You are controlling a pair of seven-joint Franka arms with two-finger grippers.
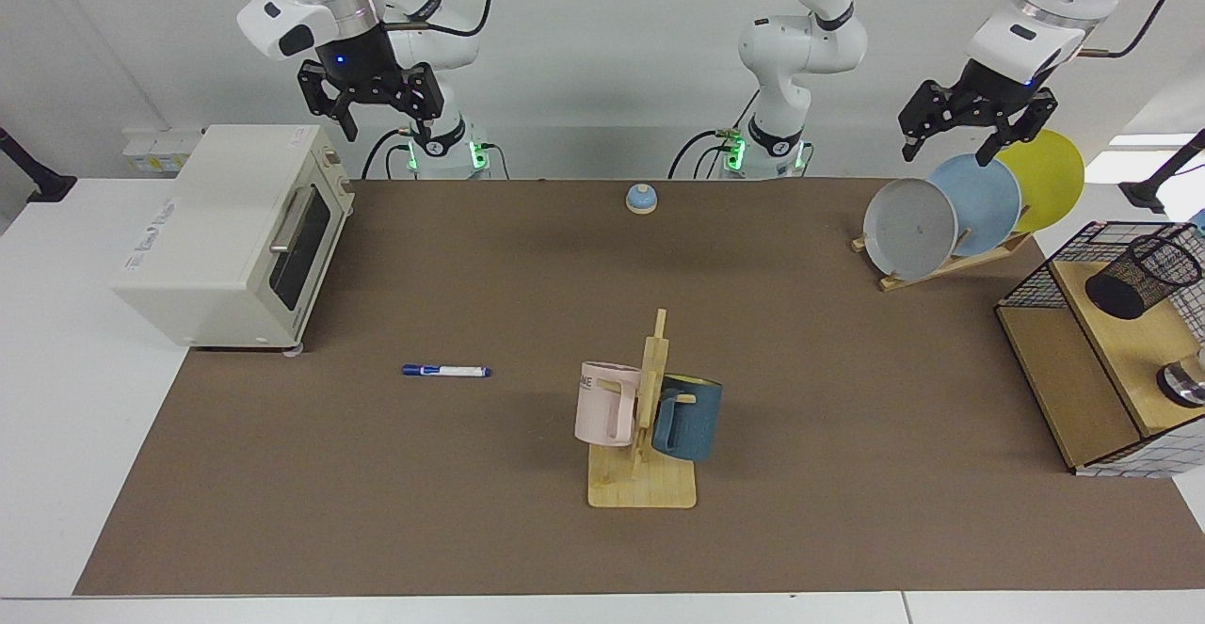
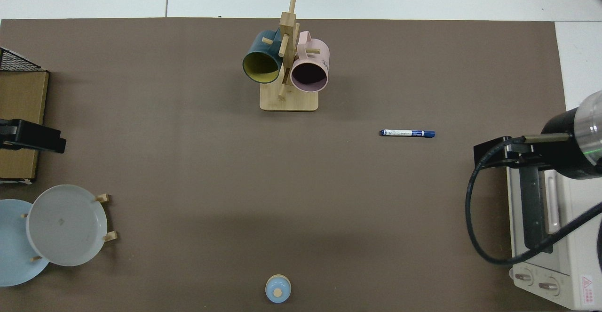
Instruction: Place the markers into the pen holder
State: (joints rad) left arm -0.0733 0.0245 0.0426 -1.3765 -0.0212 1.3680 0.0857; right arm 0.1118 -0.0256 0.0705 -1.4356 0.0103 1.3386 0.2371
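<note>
One marker [image 1: 446, 371] [image 2: 407, 133], white with a dark blue cap, lies flat on the brown mat, left of the mug rack in the facing view. The pen holder [image 1: 1144, 276], a small black mesh cup, rests tilted inside the wire basket at the far right of that view; it is out of the top view. My right gripper [image 1: 386, 125] hangs open and empty high above the table, near the marker. Above the plate rack my left gripper [image 1: 946, 155] is also open and empty, up and left of the pen holder.
A toaster oven [image 1: 235, 233] stands at the facing view's left. A wooden mug rack [image 1: 650, 417] holds a pink and a blue mug mid-table. Three plates sit in a rack [image 1: 960, 210], a blue bell [image 1: 641, 198] at the back, a wire-grid basket [image 1: 1036, 276] on a wooden shelf.
</note>
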